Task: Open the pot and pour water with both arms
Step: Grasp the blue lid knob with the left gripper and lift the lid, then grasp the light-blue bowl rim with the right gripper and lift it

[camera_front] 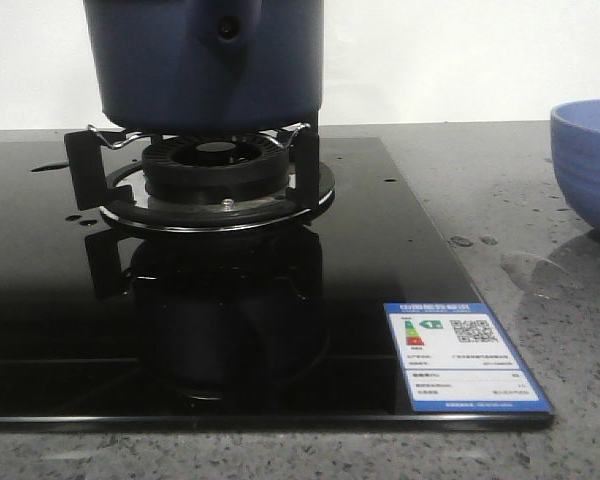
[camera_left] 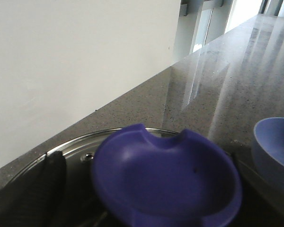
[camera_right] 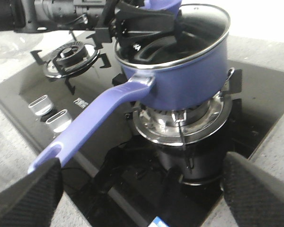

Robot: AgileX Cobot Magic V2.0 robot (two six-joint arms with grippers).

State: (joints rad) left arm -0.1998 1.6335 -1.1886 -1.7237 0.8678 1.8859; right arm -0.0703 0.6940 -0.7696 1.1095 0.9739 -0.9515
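The pot sat on the burner grate of the black glass cooktop, lid on. The left gripper stood open around the lid knob. The right gripper's fingers stood spread apart, near the pot handle. A bowl rested on the counter.

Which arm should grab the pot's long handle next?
Right. The dark navy-blue round pot has its long blue handle pointing toward the right gripper, whose fingers are spread open. The left gripper is above the pot, at the blue lid knob.
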